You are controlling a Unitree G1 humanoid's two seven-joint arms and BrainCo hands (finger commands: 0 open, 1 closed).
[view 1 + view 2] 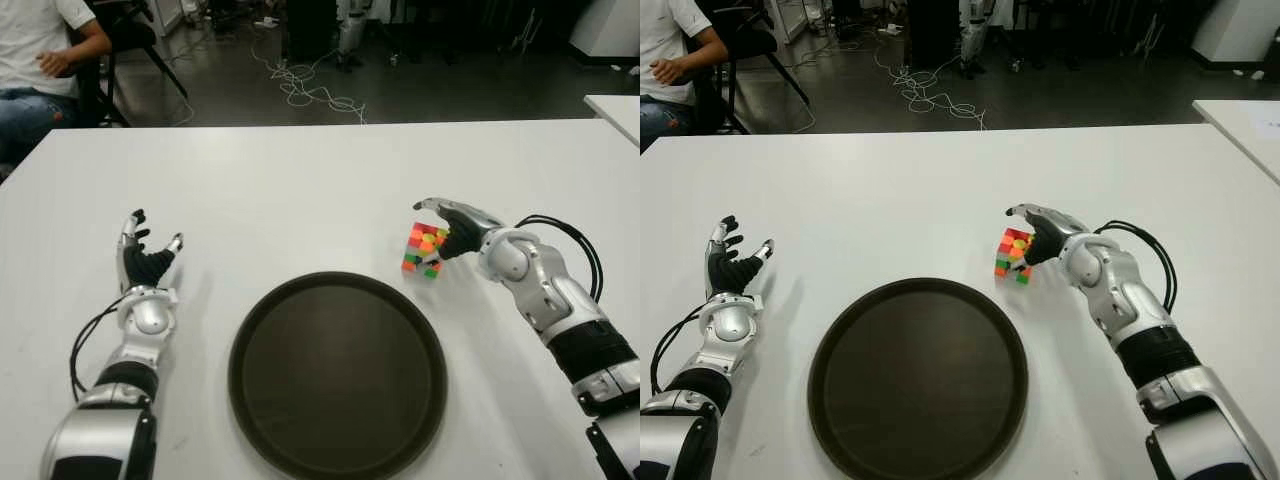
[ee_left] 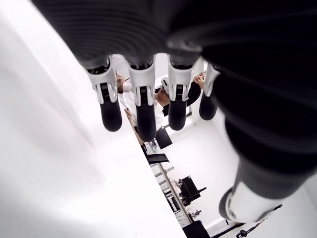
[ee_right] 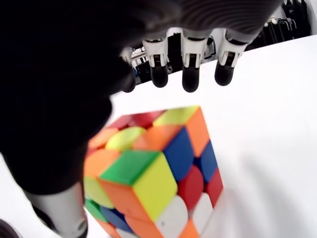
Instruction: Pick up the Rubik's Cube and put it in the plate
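Multicoloured Rubik's Cube (image 1: 424, 250) on white surface (image 1: 300, 190), at one o'clock from round dark plate (image 1: 338, 373). Right robot hand (image 1: 452, 228) cupped over it, fingers extended, not yet closed; risks nudging cube away. Left robot hand (image 1: 145, 262) spread, empty, at nine o'clock of plate.

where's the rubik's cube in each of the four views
Left eye view: Rubik's Cube right of centre, beyond the plate's far right rim, at the right hand's fingertips.
Right eye view: slightly right of centre, same spot beside the plate.
Left wrist view: not in it; only the open left hand.
Right wrist view: fills the lower middle, under the spread fingers.
Shared landmark: the plate, in both eye views.
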